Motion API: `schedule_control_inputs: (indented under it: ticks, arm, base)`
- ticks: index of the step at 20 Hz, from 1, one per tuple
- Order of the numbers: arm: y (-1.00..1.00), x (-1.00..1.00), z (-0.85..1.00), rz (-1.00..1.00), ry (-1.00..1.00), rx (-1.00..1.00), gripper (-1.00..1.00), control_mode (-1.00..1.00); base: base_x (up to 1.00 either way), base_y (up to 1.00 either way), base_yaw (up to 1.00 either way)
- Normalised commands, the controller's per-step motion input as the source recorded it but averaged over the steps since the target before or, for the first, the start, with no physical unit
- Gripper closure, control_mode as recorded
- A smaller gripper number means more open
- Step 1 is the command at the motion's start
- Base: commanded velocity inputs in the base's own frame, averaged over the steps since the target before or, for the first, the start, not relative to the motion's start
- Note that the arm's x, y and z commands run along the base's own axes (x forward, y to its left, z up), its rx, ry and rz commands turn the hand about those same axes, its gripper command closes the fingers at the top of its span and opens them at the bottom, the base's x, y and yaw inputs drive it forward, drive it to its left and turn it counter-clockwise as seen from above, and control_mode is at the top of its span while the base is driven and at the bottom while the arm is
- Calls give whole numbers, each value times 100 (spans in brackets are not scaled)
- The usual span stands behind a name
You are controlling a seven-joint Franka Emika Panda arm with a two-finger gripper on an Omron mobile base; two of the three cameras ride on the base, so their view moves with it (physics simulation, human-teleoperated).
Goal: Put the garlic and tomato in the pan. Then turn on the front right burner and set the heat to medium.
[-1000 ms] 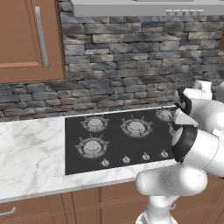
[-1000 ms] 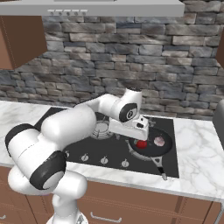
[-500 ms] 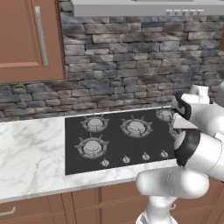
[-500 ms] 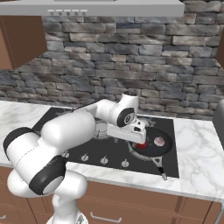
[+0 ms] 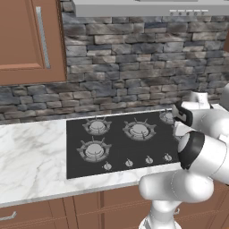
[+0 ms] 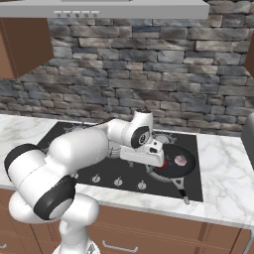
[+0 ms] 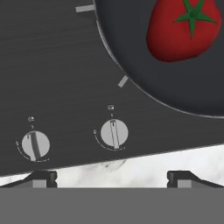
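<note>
Reaches forward from the base with the white arm bent at the elbow, wrist turned downward. Gripper (image 7: 112,177) hangs low, jaws spread wide with nothing between the two dark fingertips (image 7: 41,177).

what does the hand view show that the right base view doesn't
Hand view alone: the tomato's green star-shaped stem, the pointer lines and dial marks of two stove knobs, and the two tips of the open tool set wide apart over the marble counter edge.

Right base view alone: the garlic in the pan, the pan handle, the stone wall and the range hood.

Both: the red tomato, the black pan and the dark cooktop.
</note>
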Motion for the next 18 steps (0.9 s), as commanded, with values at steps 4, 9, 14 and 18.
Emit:
schedule_control_inputs:
  ticks: [4,9,14,18]
  arm:
    - [0,0,0,0,1,-1,-100,-100]
    - [0,0,0,0,0,0,-100,-100]
    - [0,0,0,0,0,0,-100,-100]
    - [0,0,-4,0,0,-2,-100,-100]
  base:
    - [0,0,0]
    - [0,0,0]
    - [0,0,0]
    - [0,0,0]
